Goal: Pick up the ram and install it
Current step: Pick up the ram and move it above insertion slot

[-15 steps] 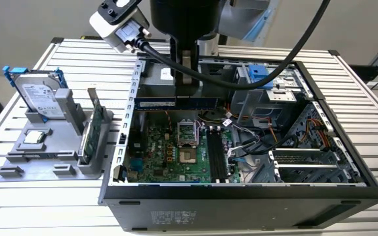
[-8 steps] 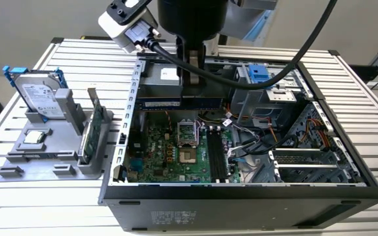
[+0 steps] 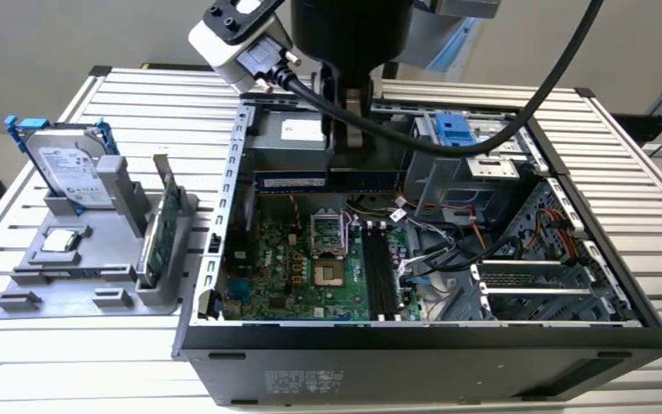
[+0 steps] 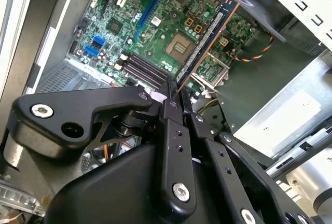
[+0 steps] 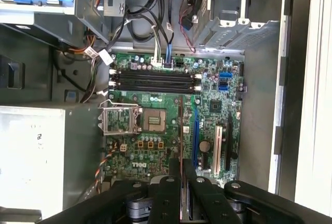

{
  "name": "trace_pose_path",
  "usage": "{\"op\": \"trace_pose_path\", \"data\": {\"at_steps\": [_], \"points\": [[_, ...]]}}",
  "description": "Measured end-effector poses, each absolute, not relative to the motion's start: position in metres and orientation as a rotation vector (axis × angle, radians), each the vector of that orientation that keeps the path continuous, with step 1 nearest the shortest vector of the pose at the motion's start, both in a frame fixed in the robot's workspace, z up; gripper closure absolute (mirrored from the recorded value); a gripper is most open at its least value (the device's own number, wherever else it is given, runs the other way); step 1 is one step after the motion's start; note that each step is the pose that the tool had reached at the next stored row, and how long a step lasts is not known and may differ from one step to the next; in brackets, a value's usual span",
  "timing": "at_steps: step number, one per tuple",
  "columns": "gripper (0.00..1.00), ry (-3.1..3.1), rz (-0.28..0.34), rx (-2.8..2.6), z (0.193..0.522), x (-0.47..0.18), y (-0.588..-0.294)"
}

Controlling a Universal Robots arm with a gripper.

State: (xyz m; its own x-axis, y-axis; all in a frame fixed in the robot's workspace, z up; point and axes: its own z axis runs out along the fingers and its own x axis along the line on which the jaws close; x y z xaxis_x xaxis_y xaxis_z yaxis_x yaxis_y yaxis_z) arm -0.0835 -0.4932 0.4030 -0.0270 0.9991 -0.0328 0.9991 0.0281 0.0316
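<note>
My gripper hangs over the back of the open computer case, shut on the ram. The ram is a long blue stick held level, crosswise above the motherboard. In the second wrist view the ram runs out from between the shut fingers over the CPU socket. In the first wrist view the ram shows edge-on as a thin line above the board. The black memory slots lie beside the socket, with nothing in them.
On the exterior view's left, a grey holder carries a silver hard drive with blue rails, an upright green card and a small chip. Cables, a drive cage and a power supply crowd the case.
</note>
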Motion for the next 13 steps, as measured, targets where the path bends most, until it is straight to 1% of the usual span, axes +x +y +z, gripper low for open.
{"op": "trace_pose_path", "data": {"at_steps": [13], "points": [[1.0,2.219,0.0,2.159,0.403,-0.071,-0.493]]}}
